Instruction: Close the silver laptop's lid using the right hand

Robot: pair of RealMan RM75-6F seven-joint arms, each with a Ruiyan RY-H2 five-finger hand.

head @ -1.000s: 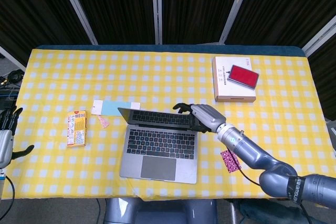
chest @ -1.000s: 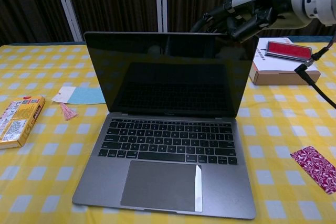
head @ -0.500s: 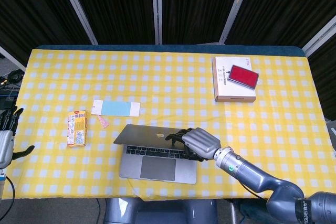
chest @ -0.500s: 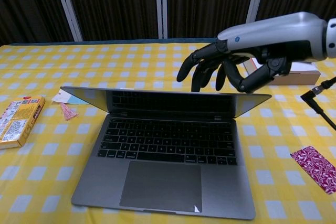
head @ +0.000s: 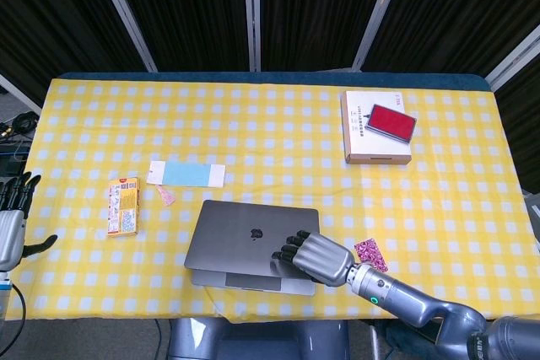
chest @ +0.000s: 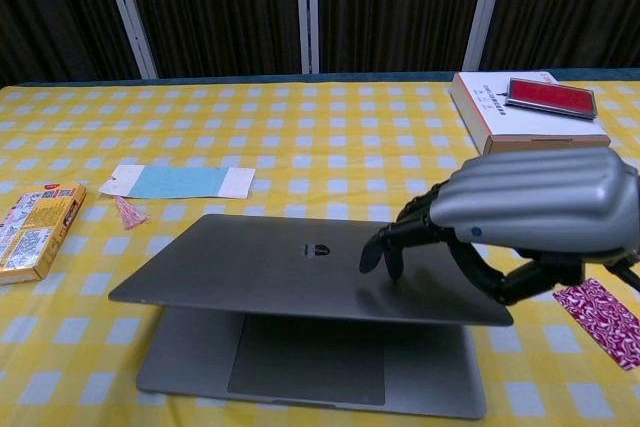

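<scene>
The silver laptop (head: 249, 238) (chest: 280, 277) lies near the table's front edge with its lid tipped far down, a narrow gap left above the trackpad (chest: 300, 359). My right hand (head: 316, 257) (chest: 520, 212) rests on top of the lid at its right side, fingertips (chest: 385, 247) pressing the lid beside the logo, fingers partly curled and holding nothing. My left hand (head: 12, 217) hangs off the table's left edge with its fingers apart, holding nothing.
A white box (head: 375, 128) (chest: 525, 117) with a red case on it sits at the back right. A blue paper strip (head: 186, 174) (chest: 180, 182) and a yellow packet (head: 123, 206) (chest: 35, 230) lie left of the laptop. A pink patterned patch (head: 370, 253) (chest: 605, 319) lies to its right.
The right hand has pushed the lid from upright down toward the keyboard, moving forward and lower with it. The keyboard is now covered. The left hand has stayed still.
</scene>
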